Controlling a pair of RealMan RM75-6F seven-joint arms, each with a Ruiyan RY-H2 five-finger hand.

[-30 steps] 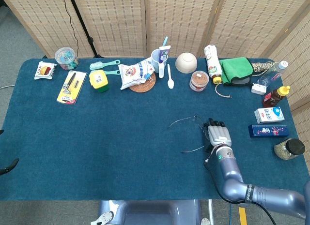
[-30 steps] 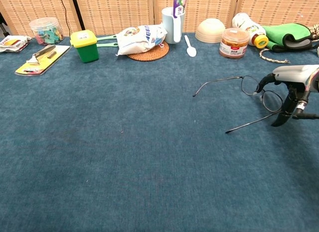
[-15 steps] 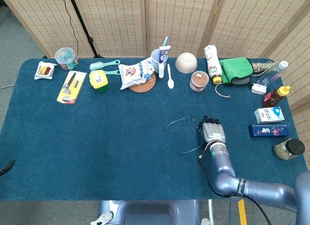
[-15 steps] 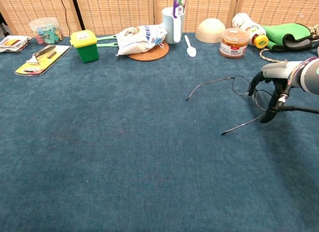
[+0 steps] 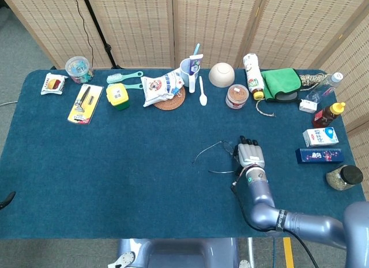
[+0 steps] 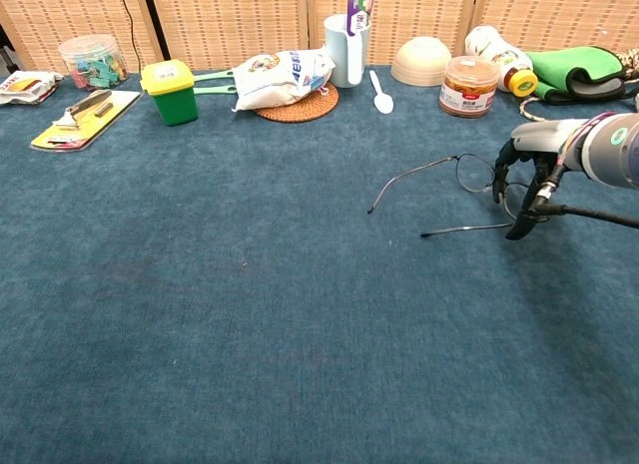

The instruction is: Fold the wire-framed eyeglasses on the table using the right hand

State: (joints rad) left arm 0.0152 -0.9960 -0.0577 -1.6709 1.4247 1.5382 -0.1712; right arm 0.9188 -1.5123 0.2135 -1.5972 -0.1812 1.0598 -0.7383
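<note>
Since the earlier frames, right hand (image 5: pixel 250 155) has slid up and left across the cloth, taking the glasses (image 6: pixel 461 185) w/ it, and the nearer temple arm has swung inward: it lies closer to the front of the frame than before, the far one not yet tucked. My read: fold is underway, approx halfway at best.

Glasses sit right of centre on the blue table (image 5: pixel 115 164), lenses under the hand's fingertips, both wire arms trailing left.

Right hand's grip: fingers curl down onto the lens end in chest view, touching the frame, but whether they clamp it or just press on it I cannot tell.

Head view looks down on the back of the hand, so the lenses are mostly hidden there; only the two thin arms and one lens show. Chest view gives the side-on look: dark fingers (image 6: pixel 502 173) over the lenses, temple arms clear against the cloth. Left hand shows only as a fingertip at the left edge of head view.
</note>
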